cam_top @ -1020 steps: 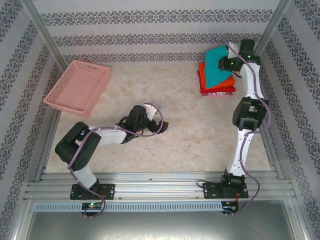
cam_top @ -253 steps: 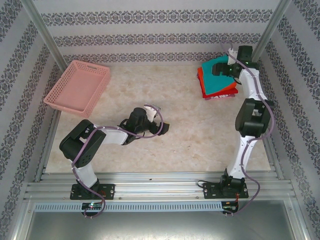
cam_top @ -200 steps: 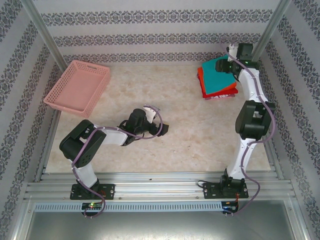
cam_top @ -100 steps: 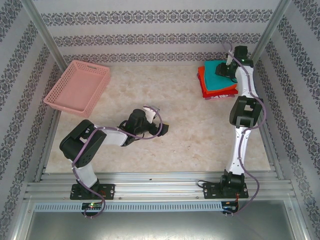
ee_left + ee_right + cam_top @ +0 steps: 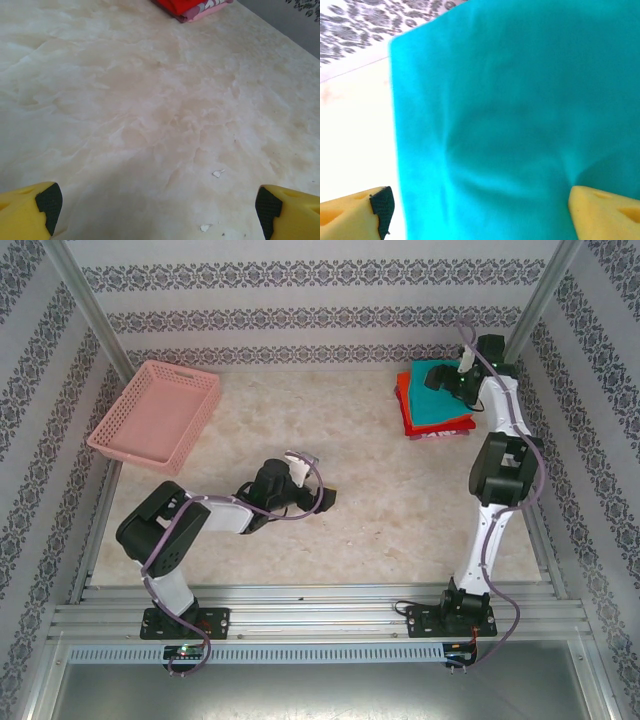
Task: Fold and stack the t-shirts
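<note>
A folded teal t-shirt (image 5: 432, 403) lies on top of the stack at the far right of the table, over the orange-red tee (image 5: 403, 392), a red one (image 5: 416, 426) and a white-pink printed one (image 5: 440, 433). My right gripper (image 5: 446, 378) hovers over the teal cloth (image 5: 510, 125) with its yellow fingers (image 5: 355, 207) spread wide, gripper (image 5: 477, 212) open, the cloth flat beneath it. My left gripper (image 5: 325, 495) is low over the bare table middle, open (image 5: 157, 212) with nothing between its fingertips (image 5: 42, 205). The stack's edge (image 5: 192, 6) shows far ahead of it.
A pink lattice basket (image 5: 155, 412) sits at the far left of the marble-patterned table (image 5: 350, 450). Patterned walls and metal posts close in the back and sides. Small white chips (image 5: 217, 173) lie on the table near the left gripper.
The teal shirt, draped and held up five seconds ago, now lies flat on the stack. The right gripper has shifted slightly above it over the last second. The left arm barely moved.
</note>
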You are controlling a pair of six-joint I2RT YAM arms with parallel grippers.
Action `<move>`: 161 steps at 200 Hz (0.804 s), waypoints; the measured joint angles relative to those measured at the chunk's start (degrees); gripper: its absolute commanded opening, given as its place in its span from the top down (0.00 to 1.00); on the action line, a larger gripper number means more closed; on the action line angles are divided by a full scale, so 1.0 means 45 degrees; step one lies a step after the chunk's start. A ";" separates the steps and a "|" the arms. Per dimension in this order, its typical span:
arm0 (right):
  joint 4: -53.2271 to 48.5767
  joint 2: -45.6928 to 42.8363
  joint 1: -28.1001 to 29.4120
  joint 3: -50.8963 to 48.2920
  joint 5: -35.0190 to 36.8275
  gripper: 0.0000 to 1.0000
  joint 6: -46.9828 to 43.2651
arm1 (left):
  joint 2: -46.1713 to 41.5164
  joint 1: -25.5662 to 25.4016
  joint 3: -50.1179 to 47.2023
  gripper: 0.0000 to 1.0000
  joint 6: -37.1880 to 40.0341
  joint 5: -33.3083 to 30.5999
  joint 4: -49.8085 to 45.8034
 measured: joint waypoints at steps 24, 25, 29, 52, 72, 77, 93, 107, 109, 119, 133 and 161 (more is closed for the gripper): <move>0.1574 -0.2487 0.0117 -0.2958 -0.0194 0.04 0.0034 | -0.0782 0.0024 -0.0262 0.00 0.0024 -0.0282 -0.0102; 0.1637 -0.2565 0.0121 -0.3050 -0.0199 0.04 0.0029 | -0.0811 0.0024 -0.0267 0.00 0.0029 -0.0287 -0.0102; 0.1948 -0.3016 0.0165 -0.3580 -0.0204 0.03 0.0019 | -0.0991 0.0029 -0.0321 0.00 0.0053 -0.0340 -0.0151; 0.3803 -0.5416 0.0544 -0.6766 -0.0185 0.03 -0.0175 | -0.2045 0.0112 -0.0617 0.00 0.0248 -0.0831 -0.0646; 0.5338 -0.7470 0.1214 -0.9831 0.0214 0.02 -0.0690 | -0.3254 0.0287 -0.0928 0.00 0.0602 -0.1496 -0.1443; 0.5688 -0.7961 0.1413 -1.0598 0.0384 0.02 -0.0811 | -0.3623 0.0355 -0.1015 0.00 0.0699 -0.1685 -0.1676; 0.6863 -0.9515 0.2069 -1.3138 0.0981 0.02 -0.1132 | -0.4901 0.0544 -0.1438 0.00 0.1005 -0.2327 -0.2429; 0.7708 -1.0754 0.2526 -1.5164 0.1491 0.02 -0.1209 | -0.6144 0.0704 -0.1904 0.00 0.1273 -0.3026 -0.3079; 0.7815 -1.0933 0.2560 -1.5441 0.1598 0.02 -0.1209 | -0.6373 0.0724 -0.1982 0.00 0.1311 -0.3167 -0.3186; 0.8412 -1.1628 0.2671 -1.6606 0.2059 0.02 -0.1243 | -0.7349 0.0826 -0.2370 0.00 0.1472 -0.3823 -0.3623; 0.9209 -1.2337 0.2667 -1.7908 0.2769 0.02 -0.1345 | -0.8689 0.1010 -0.2909 0.00 0.1715 -0.4877 -0.4109; 1.1390 -1.2580 0.2667 -1.9662 0.4226 0.02 -0.1384 | -1.0744 0.1953 -0.3920 0.00 0.2084 -0.6591 -0.4556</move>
